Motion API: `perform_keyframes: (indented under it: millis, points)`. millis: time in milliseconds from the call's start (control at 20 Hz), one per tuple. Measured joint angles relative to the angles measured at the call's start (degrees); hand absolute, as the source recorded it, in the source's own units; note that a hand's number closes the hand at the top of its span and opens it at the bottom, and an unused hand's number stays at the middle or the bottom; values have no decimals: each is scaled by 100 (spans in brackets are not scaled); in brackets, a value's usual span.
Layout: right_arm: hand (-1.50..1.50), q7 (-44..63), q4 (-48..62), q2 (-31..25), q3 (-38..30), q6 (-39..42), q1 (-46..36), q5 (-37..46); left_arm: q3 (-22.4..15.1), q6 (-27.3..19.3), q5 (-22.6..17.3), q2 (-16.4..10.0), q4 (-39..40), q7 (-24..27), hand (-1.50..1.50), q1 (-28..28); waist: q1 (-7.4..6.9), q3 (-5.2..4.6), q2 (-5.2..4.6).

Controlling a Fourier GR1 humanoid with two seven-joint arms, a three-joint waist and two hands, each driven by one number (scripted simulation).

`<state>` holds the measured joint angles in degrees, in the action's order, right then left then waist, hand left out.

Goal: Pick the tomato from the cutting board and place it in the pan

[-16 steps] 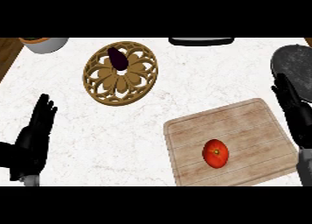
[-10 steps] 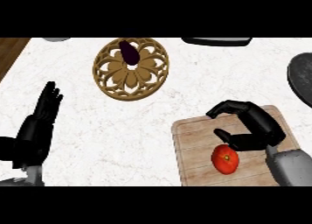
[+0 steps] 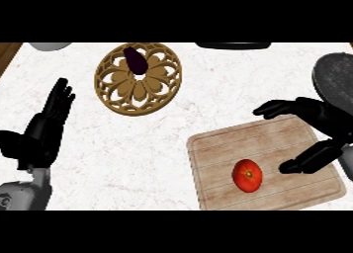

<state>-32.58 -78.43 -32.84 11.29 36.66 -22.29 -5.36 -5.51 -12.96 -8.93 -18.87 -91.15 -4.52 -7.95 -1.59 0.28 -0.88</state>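
A white marbled counter (image 3: pixel 208 108) is seen from above. Toward its far left, a round carved wooden trivet (image 3: pixel 139 81) is laid flat, and a dark purple vegetable (image 3: pixel 135 60) is rested on its far part. A grey bowl (image 3: pixel 50 46) is cut off by the far edge at the left, and a black object (image 3: pixel 234 45) is cut off by the same edge further right. The dark grey pan (image 3: pixel 345 79) is placed at the far right, partly out of view.

The wooden cutting board (image 3: pixel 215 158) is set at the near right, slightly turned, and is close to the pan without being seen to touch it. The tomato (image 3: pixel 246 176) is found on the board, a little near of its middle.

The right hand (image 3: pixel 333 124) is held over the board's right side, between the tomato and the pan, and the pan's near rim is overlapped by it. Its fingers (image 3: pixel 277 107) are bent and spread toward the left, and its thumb (image 3: pixel 299 164) is lowered just right of the tomato, apart from it. Nothing is held.

The left hand (image 3: pixel 39 136) is shown at the left edge, flat and open, with the fingers pointed far. Nothing is grasped by it.
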Motion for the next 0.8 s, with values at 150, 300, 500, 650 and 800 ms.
perform_keyframes:
  millis: [150,300,500,650,800]
  points:
    - [-150,-215,144,-553,-106,24,-420,111,30,69,-18,3,178,15,0,-130,-5,-7,1]
    - [-150,-316,75,-1083,-1,-7,-820,361,19,57,12,73,335,61,0,-242,-12,-13,2]
    - [-150,-266,-119,-1672,252,28,-1368,618,30,76,30,73,392,-3,0,-403,-28,-22,26]
    - [-150,-258,-149,-1828,437,22,-1664,690,141,166,-27,31,537,2,0,-519,-2,-26,36]
    - [-150,-215,-233,-1846,576,-34,-1978,719,207,242,-25,28,723,122,0,-549,19,-29,45]
